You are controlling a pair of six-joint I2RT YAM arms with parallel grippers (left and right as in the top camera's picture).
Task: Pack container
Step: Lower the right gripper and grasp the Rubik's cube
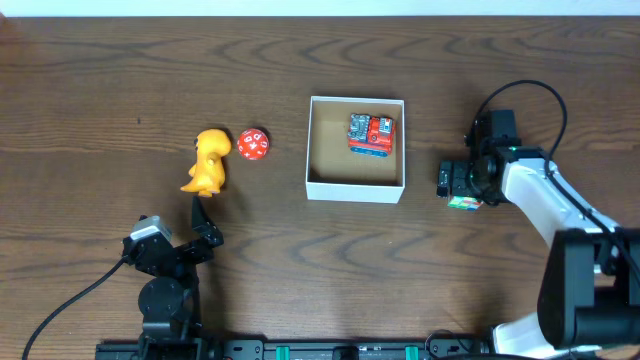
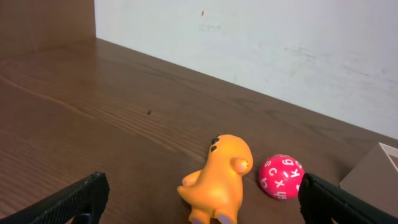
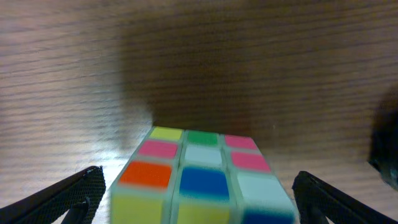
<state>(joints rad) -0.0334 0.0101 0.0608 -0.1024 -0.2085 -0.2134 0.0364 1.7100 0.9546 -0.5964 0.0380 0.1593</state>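
Note:
The container (image 1: 313, 150) is a square white box with a tan bottom at the table's middle; a red and blue toy (image 1: 371, 134) lies in its far right corner. An orange dinosaur toy (image 1: 209, 162) and a red ball with white letters (image 1: 253, 145) lie left of it, both also in the left wrist view: the toy (image 2: 221, 180) and the ball (image 2: 282, 177). My left gripper (image 1: 205, 222) is open and empty, just short of the dinosaur (image 2: 202, 199). My right gripper (image 1: 455, 187) is open right of the container, its fingers (image 3: 199, 193) on either side of a coloured puzzle cube (image 3: 202, 177) without touching it.
A white wall (image 2: 280, 43) stands behind the table's far edge. The container's corner (image 2: 373, 171) shows right of the ball. The right arm's white body (image 1: 545, 205) and cable reach in from the lower right.

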